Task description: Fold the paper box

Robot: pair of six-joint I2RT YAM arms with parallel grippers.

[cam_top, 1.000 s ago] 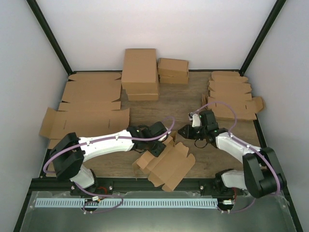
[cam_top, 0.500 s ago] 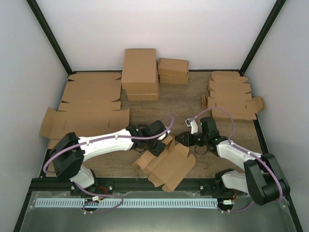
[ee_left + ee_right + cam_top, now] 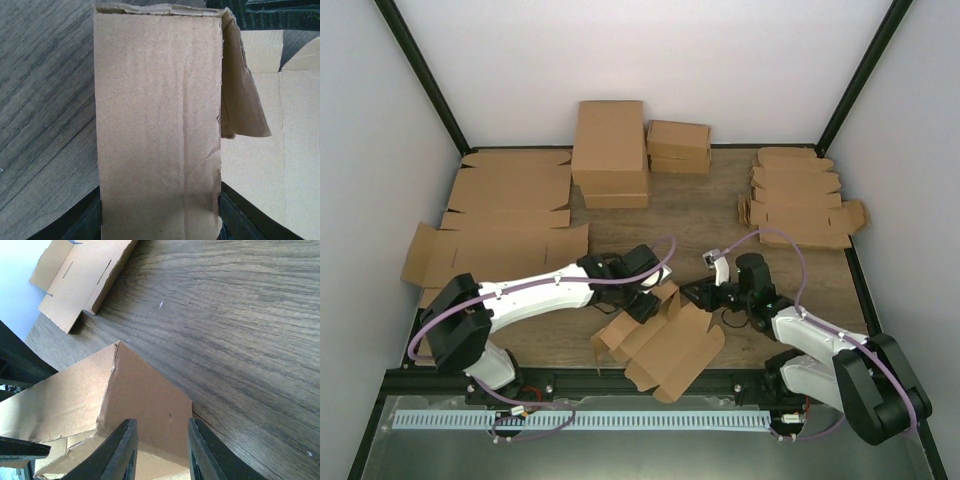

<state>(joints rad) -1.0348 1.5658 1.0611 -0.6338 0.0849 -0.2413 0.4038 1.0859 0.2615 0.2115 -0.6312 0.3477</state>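
The paper box is a small brown die-cut piece, partly folded, near the table's front edge between the arms. My left gripper is at its far-left corner. In the left wrist view an upright wall of the box fills the gap between the dark fingers, which press on its two sides, and a bent flap hangs to the right. My right gripper is at the box's far-right flap. In the right wrist view its fingers stand apart just short of that raised flap.
Two big folded boxes stand at the back. Large flat sheets cover the left side. A stack of small die-cut pieces lies at the right. The black front rail runs just below the box.
My right gripper has moved left and nearer, up to the box's flap, and its jaws have widened. The left gripper has kept its hold; the box has shifted slightly.
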